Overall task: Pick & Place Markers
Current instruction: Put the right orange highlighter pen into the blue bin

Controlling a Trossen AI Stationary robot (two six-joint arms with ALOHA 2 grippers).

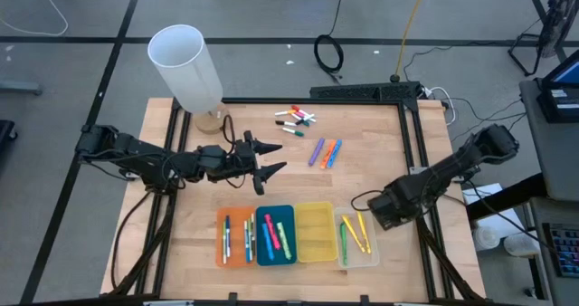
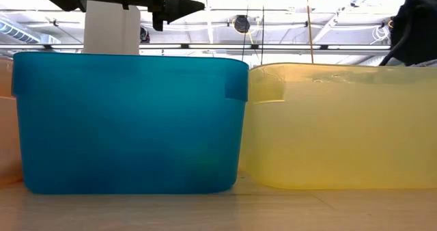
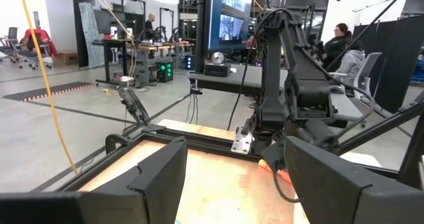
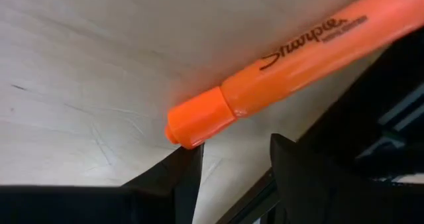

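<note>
hovering above the middle of the wooden table (image 1: 190, 211), the left gripper (image 1: 264, 158) points its spread, empty fingers toward the loose markers, a pose that looks meant to line it up for another pick. three markers (image 1: 326, 152), purple, orange and blue, lie side by side just beyond its tips, and a scatter of white pens with coloured caps (image 1: 296, 119) sits farther back near the far edge. a tall white tube (image 1: 185, 68) stands at the back left corner.

the right gripper (image 1: 378, 207) hangs low at the near right, just beside the clear tray (image 1: 371, 256). its wrist camera shows an orange highlighter (image 4: 285, 65) lying just past its dark fingertips (image 4: 182, 164), which stand apart; whether they touch the pen cannot be told, and it does not look clamped. where that pen lies on the table cannot be made out from above.

four trays line the near edge, apparently so colours can be sorted: the orange tray (image 1: 220, 243) and the blue tray (image 1: 291, 234) each hold several markers, the yellow tray (image 1: 315, 238) looks empty, and the clear one holds green and yellow pens. from table height the blue and yellow walls show, with a sliver of the orange one. by this count, roughly half the markers are already put away. a person (image 3: 341, 42) sits in the room behind.
</note>
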